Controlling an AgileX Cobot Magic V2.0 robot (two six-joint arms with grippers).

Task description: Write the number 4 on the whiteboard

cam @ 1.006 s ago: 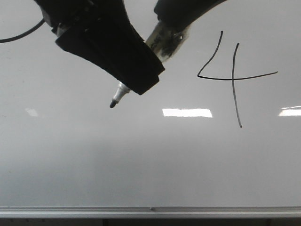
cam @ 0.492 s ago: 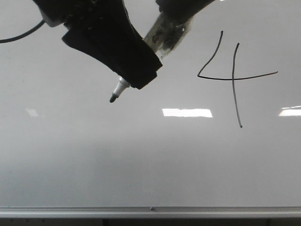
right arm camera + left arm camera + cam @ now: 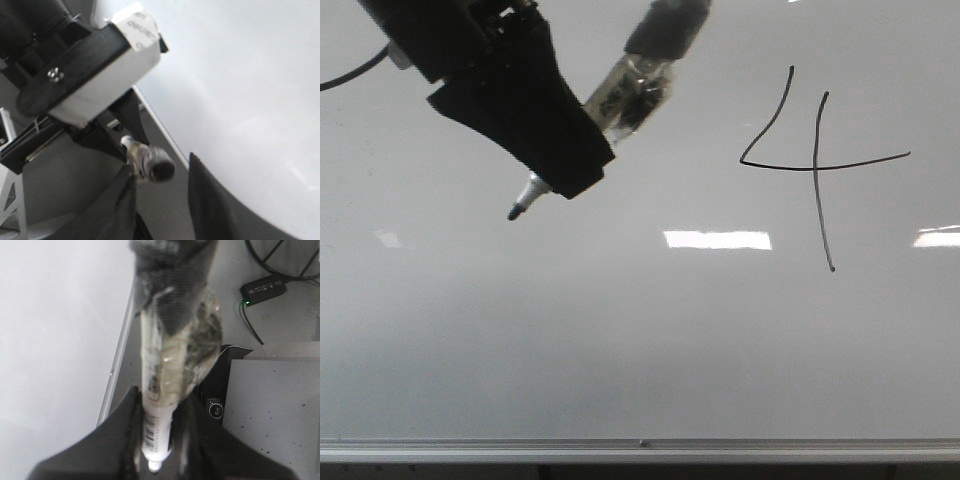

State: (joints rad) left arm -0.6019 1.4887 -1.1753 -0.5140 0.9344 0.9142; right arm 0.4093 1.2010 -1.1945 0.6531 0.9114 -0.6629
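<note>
The number 4 [image 3: 815, 160] sits finished at the whiteboard's [image 3: 640, 340] right. The left claw [image 3: 555, 165] is clenched on the marker [image 3: 525, 197]; the right claw's [image 3: 160, 200] state I cannot tell. The uncapped tip could brush the board and leave a stray mark

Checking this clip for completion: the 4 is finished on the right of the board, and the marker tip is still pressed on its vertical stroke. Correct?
Not quite. The 4 does sit finished on the right of the board, but the marker tip is nowhere near the vertical stroke. The front view shows it well to the left of the figure, over bare board, sticking out of the black gripper.
</note>
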